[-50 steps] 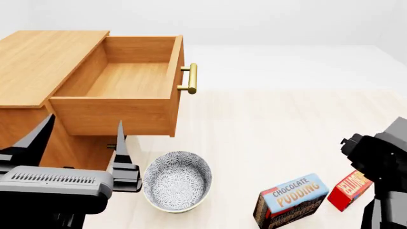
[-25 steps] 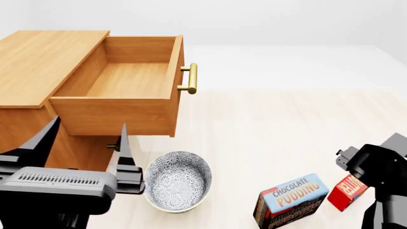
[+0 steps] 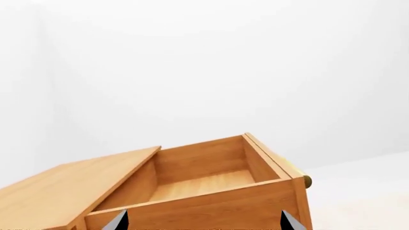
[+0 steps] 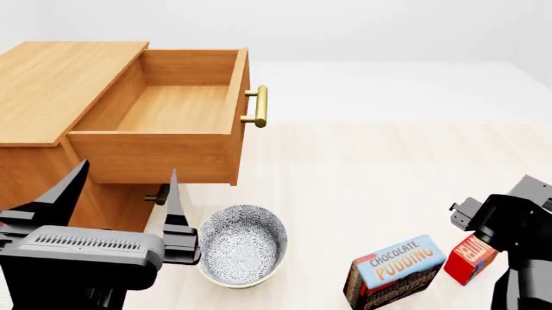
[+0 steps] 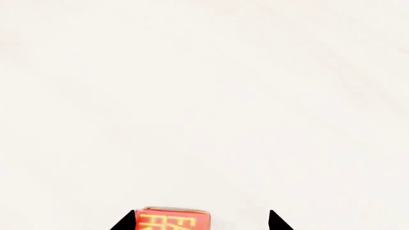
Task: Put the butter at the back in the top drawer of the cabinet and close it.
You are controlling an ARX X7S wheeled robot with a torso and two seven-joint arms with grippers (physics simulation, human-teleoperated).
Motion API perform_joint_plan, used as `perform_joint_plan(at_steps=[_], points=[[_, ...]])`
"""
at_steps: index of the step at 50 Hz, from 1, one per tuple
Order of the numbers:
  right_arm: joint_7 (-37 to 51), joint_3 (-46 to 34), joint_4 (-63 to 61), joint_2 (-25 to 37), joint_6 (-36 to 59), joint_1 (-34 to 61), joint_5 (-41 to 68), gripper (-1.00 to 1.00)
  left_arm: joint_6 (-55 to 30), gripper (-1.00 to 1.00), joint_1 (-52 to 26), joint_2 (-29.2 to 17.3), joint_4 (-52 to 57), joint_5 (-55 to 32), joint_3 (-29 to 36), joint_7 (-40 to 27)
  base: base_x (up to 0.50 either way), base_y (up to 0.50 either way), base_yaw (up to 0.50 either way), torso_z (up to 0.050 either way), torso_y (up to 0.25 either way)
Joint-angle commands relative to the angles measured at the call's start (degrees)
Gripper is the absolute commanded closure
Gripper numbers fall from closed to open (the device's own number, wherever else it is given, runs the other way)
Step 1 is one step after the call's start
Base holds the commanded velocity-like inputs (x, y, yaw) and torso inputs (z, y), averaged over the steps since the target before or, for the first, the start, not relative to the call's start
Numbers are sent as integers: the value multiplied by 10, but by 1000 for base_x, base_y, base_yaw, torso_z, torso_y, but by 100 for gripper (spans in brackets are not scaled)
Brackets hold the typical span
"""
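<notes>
Right pincer point(image 5: 201, 221) gapes wide above the butter point(image 5: 174, 219), gripping nothing.

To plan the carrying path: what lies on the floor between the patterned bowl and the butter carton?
In the head view, the Chocolate Pudding box lies between the bowl and the butter; otherwise bare floor.

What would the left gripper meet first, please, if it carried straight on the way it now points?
Probably the side wall of the open top drawer: the left gripper points at it with jaws spread, though depth is unclear.
</notes>
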Motion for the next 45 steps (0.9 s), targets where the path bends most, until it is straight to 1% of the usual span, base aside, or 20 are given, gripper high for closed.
perform_joint_plan(at_steps=[1,7,13,22,38,43,44,45], points=[[-17,-1,-16,-12,24,-14,30,-100,7,-100,2,-1,-2,-2,1,1,0,0,0,0,0],[-6,5,-30,-13,20,-18,32,-100,18,-100,10,-4,-8,0,0,3,0,0,0,0,0],[-36,-5,-6,-19,24,-11,34,-100,20,-100,11,-4,-10,0,1,4,0,0,0,0,0],[-46,-5,13,-21,18,-6,34,-100,25,-100,15,-5,-11,2,1,4,0,0,0,0,0],[-93,-21,172,-18,-75,46,1,-100,30,-100,18,-6,-17,-1,1,5,0,0,0,0,0],[-98,-19,184,-19,-80,49,-4,-100,23,-100,11,-4,-14,-4,3,3,0,0,0,0,0],[-94,-17,182,-19,-82,47,-4,100,22,-100,11,-4,-13,-5,3,3,0,0,0,0,0],[-91,-16,178,-19,-81,46,-3,100,21,-100,10,-4,-13,-5,3,2,0,0,0,0,0]])
